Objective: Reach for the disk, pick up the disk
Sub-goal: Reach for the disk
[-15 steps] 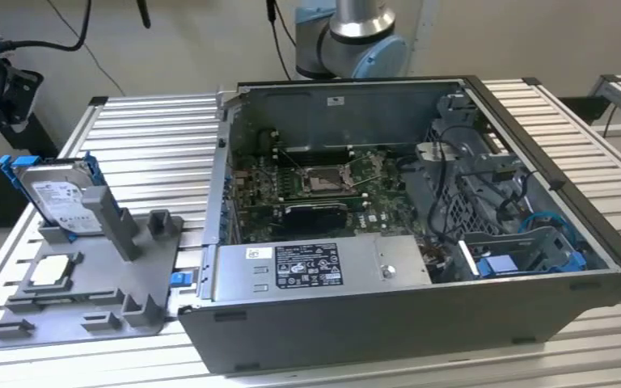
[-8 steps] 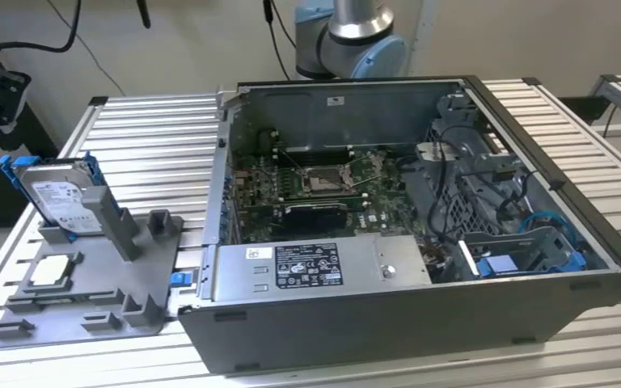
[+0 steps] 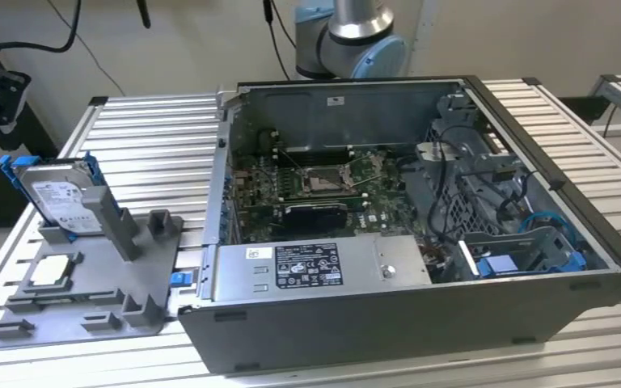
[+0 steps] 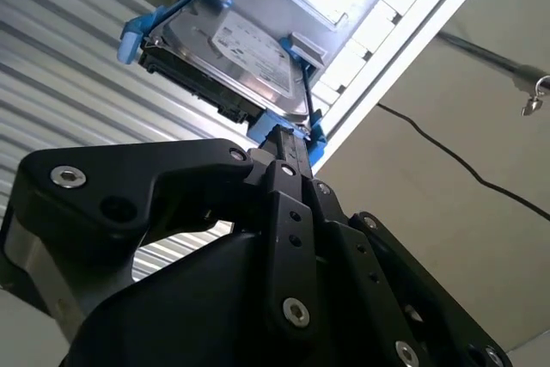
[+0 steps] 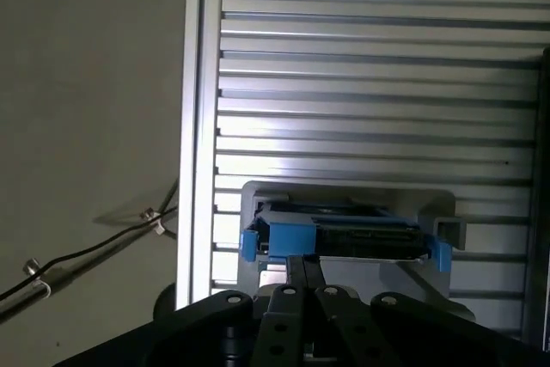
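Note:
The disk [image 3: 61, 198] is a silver hard drive with a white label, clipped in a blue frame. It stands on edge in a slot of the grey holder [image 3: 127, 283] at the exterior view's left. In both wrist views the disk [image 4: 236, 58] [image 5: 344, 236] lies beyond my black fingers, with a gap between us. My gripper [image 4: 288, 137] [image 5: 302, 262] points at the disk's edge. Its fingers are shut together with nothing between them.
An open computer case [image 3: 419, 315] takes up the middle and the exterior view's right of the slatted aluminium table [image 3: 138, 121]. A small silver square chip [image 3: 52, 272] lies flat on the grey holder. The arm's base [image 3: 352, 32] stands behind the case. A cable [image 5: 94, 247] runs off the table's edge.

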